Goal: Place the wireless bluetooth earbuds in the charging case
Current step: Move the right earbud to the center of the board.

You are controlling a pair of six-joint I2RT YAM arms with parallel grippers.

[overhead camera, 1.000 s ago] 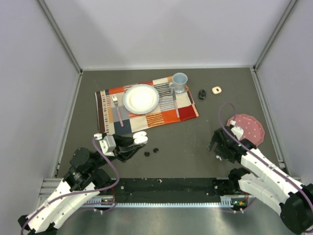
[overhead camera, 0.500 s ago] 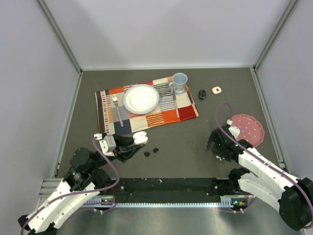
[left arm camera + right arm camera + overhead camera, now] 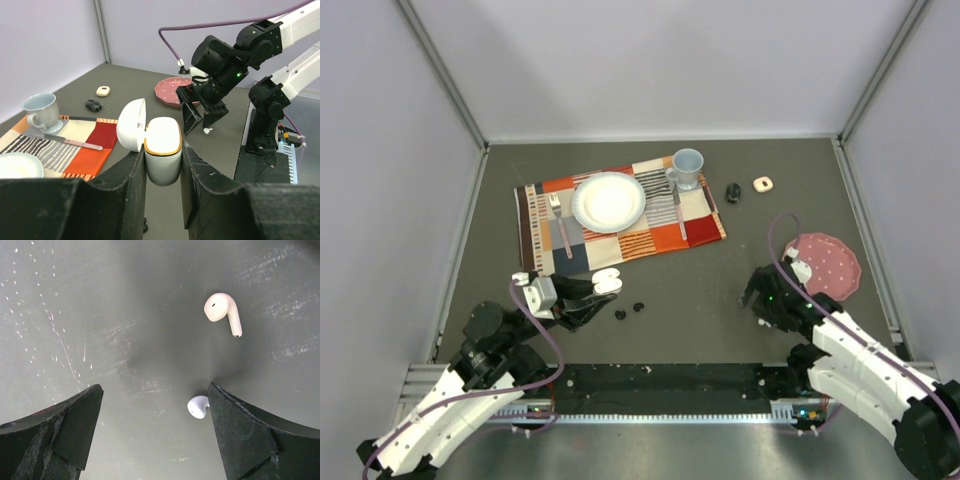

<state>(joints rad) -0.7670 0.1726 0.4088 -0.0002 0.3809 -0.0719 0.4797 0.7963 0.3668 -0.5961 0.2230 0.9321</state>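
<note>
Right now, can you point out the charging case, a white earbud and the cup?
charging case [image 3: 163, 155]: left wrist view, front of its white body.
white earbud [image 3: 218, 307]: right wrist view, its rounded head.
cup [image 3: 45, 117]: left wrist view, its outer wall.

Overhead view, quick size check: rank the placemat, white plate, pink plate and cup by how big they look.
1. placemat, clearly largest.
2-3. white plate and pink plate: these look about alike, and the pink one is partly covered, so I won't rank them.
4. cup, smallest.
</note>
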